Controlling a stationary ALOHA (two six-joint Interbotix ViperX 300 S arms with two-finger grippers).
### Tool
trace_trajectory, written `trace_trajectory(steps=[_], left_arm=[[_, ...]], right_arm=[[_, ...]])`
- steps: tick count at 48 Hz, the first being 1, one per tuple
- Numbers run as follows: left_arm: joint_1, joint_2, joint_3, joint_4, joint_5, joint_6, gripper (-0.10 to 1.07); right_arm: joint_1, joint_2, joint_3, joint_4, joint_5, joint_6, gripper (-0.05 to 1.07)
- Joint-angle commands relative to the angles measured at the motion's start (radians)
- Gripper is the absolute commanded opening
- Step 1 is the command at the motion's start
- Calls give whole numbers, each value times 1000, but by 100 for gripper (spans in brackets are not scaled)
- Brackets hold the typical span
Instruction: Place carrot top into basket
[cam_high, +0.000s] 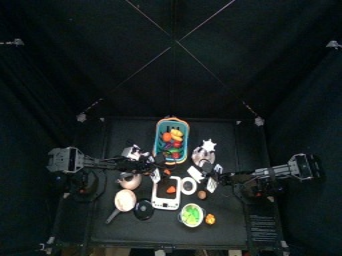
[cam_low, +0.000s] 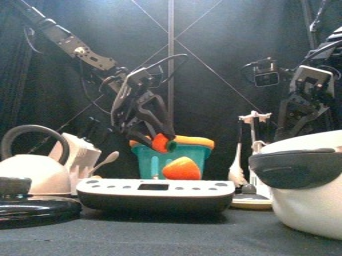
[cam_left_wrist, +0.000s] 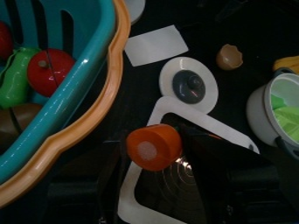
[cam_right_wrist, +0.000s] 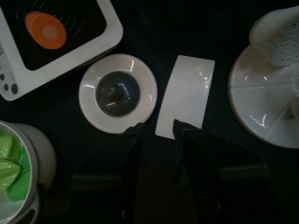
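**Carrot top held at the basket's rim**

Closest to the table's front edge lie a black lid on one side and a big white pot on the other. Between them sits the white scale with an orange piece resting on its dark platform. The right wrist view shows that same piece on the scale too.

Just behind the scale stands the teal basket with its orange rim. There are red and green toy foods inside it. A white kettle stands on the left side of the table.

The left gripper hangs over the near side of the basket, jaws pinched onto the carrot top. From the left wrist camera, the carrot top sits between the dark jaws, raised above the scale's corner. It is just outside the basket's wall, not over the inside. (The jaws are dark against a dark background, so the exact contact is hard to make out.)

The right gripper hovers low over the table on the right, jaws parted and holding nothing. Below it are a white card and a small round white dish with a dark centre, side by side. A bowl of green pieces sits near them.

Farthest back, both arms rise toward the black curtains.
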Motion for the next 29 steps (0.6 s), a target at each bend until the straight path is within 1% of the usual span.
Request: trace_trajectory(steps=[1, 11, 23, 25, 29], left_arm=[[0, -8, -11, 2, -3, 0, 68], [-5, -31, -23, 3, -3, 0, 68], [3, -92, -29, 17, -20, 3, 68], [8, -103, -31, 23, -26, 3, 68], [38, -118, -31, 31, -57, 2, 68]], right_arm=[[6, -9, -21, -2, -2, 0, 72], [9, -9, -21, -2, -2, 0, 72], [9, -11, -23, -2, -2, -2, 72], [9, -9, -23, -2, 0, -2, 72], [8, -9, -23, -5, 3, -3, 72]])
